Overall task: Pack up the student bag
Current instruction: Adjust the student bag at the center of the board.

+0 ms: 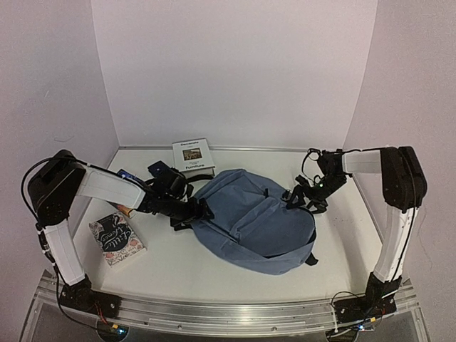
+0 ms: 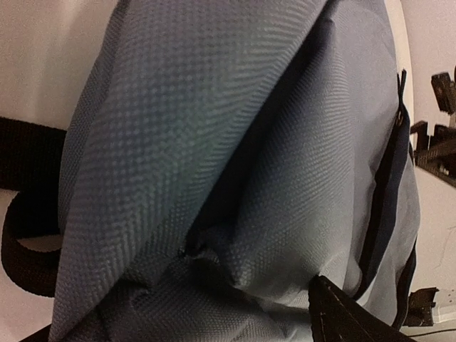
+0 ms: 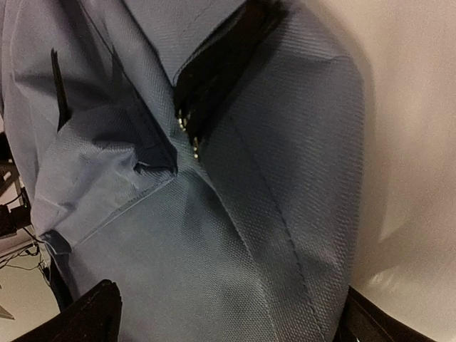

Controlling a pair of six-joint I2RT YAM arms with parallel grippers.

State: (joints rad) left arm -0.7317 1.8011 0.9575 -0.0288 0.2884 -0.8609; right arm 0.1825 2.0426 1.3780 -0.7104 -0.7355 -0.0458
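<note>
I have the student bag (image 1: 253, 224) lying flat in the middle of the counter (image 1: 178, 263), and as far as I can judge the packing has barely begun. At least three books remain outside it, among them a white one (image 1: 194, 157) on the far side of the bag and a patterned one (image 1: 117, 239) off the bag's left side, well apart from it. My left gripper (image 1: 199, 211) is pressed against the bag's left edge. Its wrist view shows only one finger against the fabric, so I cannot tell whether it is pinching anything. My right gripper (image 1: 305, 196) sits at the bag's far right corner with its fingers spread wide, the blue cloth between them and nothing clamped. From that wrist I see the metal zipper pulls (image 3: 187, 132) at the end of a dark slit that looks partly parted, though I cannot see how far it runs. Opening the bag wide enough and getting the books inside is what remains.
</note>
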